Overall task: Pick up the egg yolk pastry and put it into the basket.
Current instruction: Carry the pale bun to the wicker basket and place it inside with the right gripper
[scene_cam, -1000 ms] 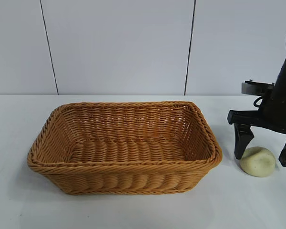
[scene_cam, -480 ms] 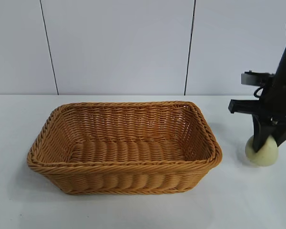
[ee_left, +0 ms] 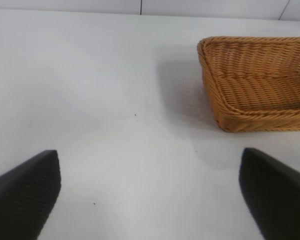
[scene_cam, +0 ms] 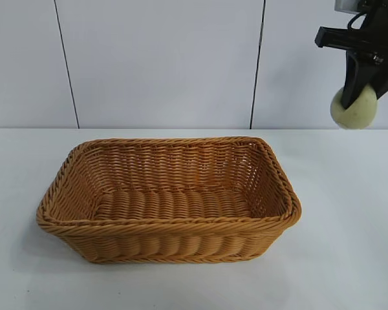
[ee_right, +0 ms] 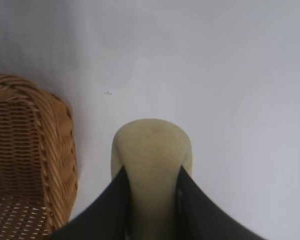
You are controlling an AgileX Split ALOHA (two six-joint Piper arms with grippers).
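Note:
My right gripper is shut on the egg yolk pastry, a pale yellowish-cream bun, and holds it high above the table at the far right, right of the basket. In the right wrist view the pastry is squeezed between the two black fingers. The golden-brown wicker basket stands in the middle of the table, nothing showing inside it; its corner shows in the right wrist view and the left wrist view. My left gripper is open and empty over bare table, away from the basket.
The white table stretches around the basket. A white panelled wall stands behind it.
My right gripper closed on the pastry on the table, then lifted it straight up, well above the basket's rim. The basket has not moved.

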